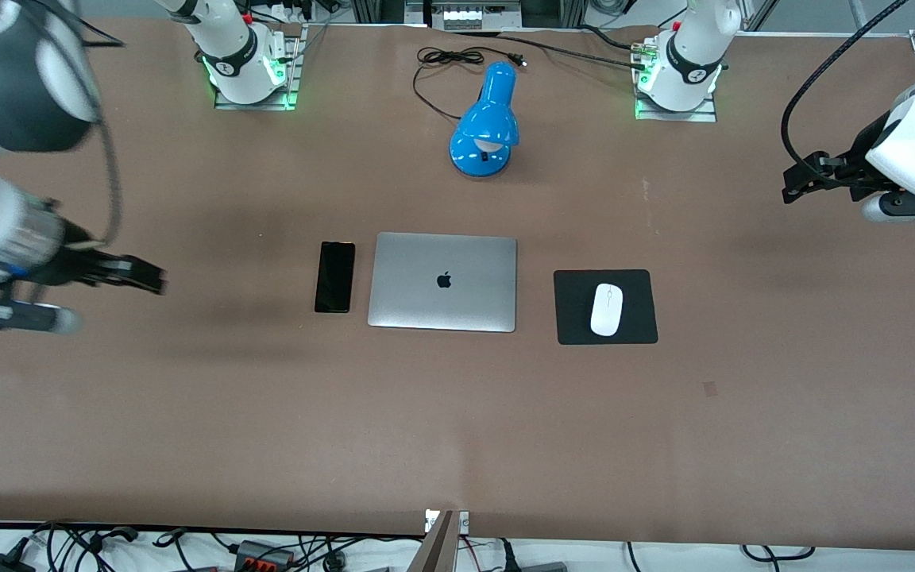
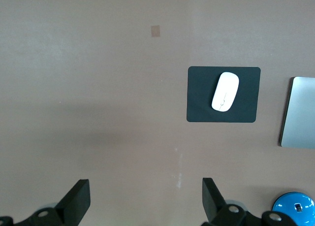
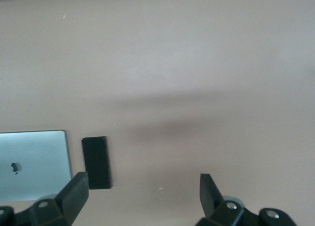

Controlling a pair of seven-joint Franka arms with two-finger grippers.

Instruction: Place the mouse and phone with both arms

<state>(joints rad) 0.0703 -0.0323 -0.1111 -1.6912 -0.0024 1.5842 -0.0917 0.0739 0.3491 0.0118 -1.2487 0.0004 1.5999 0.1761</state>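
I see the closed silver laptop [image 1: 443,281] lying flat mid-table. A blue lamp [image 1: 487,121] stands farther from the front camera than it. A black pad [image 1: 605,307] lies beside the laptop toward the left arm's end, with the mouse [image 1: 607,309] on it. The phone [image 1: 334,276] lies just beside the laptop toward the right arm's end. My left gripper [image 2: 146,199] and right gripper [image 3: 143,192] hover over bare table, fingers spread, holding nothing.

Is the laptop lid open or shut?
Shut. The laptop lies flat on the table, lid down with the logo facing up, between the phone and the mouse.
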